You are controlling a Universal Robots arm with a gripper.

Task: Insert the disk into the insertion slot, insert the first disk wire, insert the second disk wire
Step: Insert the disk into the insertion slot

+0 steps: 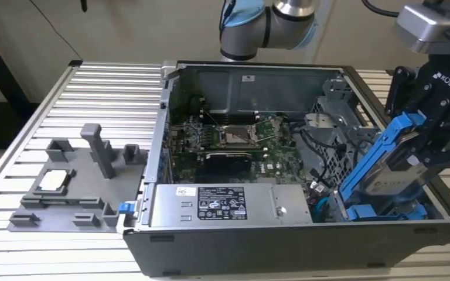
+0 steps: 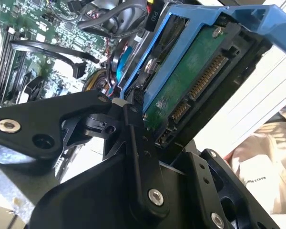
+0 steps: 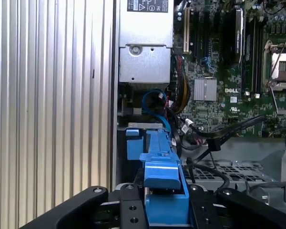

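Black robot claw (image 1: 422,153) gripped the blue-framed silver-grey hard disk (image 1: 381,157) | held tilted above grey perforated drive cage (image 1: 336,153) | looked rigid, weighty, shock-fragile; best grasped by carrier edges.

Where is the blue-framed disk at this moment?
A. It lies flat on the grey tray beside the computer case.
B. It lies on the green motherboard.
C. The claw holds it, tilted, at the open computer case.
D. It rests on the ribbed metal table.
C: the claw is closed on the disk, which stands tilted at the side of the computer case on the exterior view's right.
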